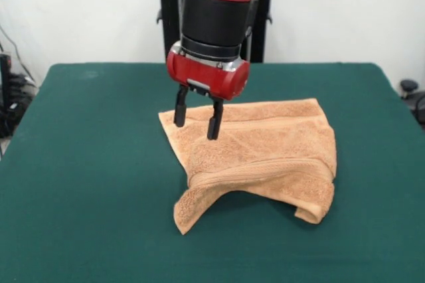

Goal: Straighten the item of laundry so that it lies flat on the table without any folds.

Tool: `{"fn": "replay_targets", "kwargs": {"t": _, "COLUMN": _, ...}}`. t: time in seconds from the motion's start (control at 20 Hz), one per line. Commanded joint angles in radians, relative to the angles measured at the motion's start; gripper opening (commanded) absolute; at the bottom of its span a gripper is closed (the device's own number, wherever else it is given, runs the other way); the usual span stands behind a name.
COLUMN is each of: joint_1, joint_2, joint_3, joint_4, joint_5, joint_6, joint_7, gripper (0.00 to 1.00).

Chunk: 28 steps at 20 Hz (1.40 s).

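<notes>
The orange-tan towel (262,157) lies on the dark green table (80,183), right of centre. It is folded over itself, with a woven band across its front part and a corner drooping toward the front at the lower left. My gripper (197,123) hangs over the towel's far left corner, its two black fingers (179,109) apart and open. Nothing sits between the fingers, and their tips hover just at or above the cloth.
Dark green tabletop stretches wide to the left and front of the towel. A black stand rises behind the table's far edge. Cables and dark gear sit off the table's left and right edges.
</notes>
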Motion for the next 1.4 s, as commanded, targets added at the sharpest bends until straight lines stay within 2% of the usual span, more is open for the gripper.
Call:
{"fn": "replay_targets", "kwargs": {"t": 0.05, "joint_1": -0.138, "joint_2": -0.045, "joint_3": 0.194, "joint_4": 0.072, "joint_5": -0.035, "joint_6": 0.099, "joint_7": -0.232, "gripper": 1.0}}
{"fn": "replay_targets", "kwargs": {"t": 0.35, "joint_1": -0.146, "joint_2": -0.047, "joint_3": 0.215, "joint_4": 0.07, "joint_5": -0.06, "joint_6": 0.116, "joint_7": -0.198, "gripper": 1.0}}
{"fn": "replay_targets", "kwargs": {"t": 0.65, "joint_1": -0.131, "joint_2": -0.021, "joint_3": 0.213, "joint_4": 0.091, "joint_5": -0.078, "joint_6": 0.081, "joint_7": -0.144, "gripper": 1.0}}
{"fn": "replay_targets", "kwargs": {"t": 1.4, "joint_1": -0.054, "joint_2": 0.001, "joint_3": 0.178, "joint_4": 0.096, "joint_5": -0.057, "joint_6": 0.041, "joint_7": -0.046, "gripper": 1.0}}
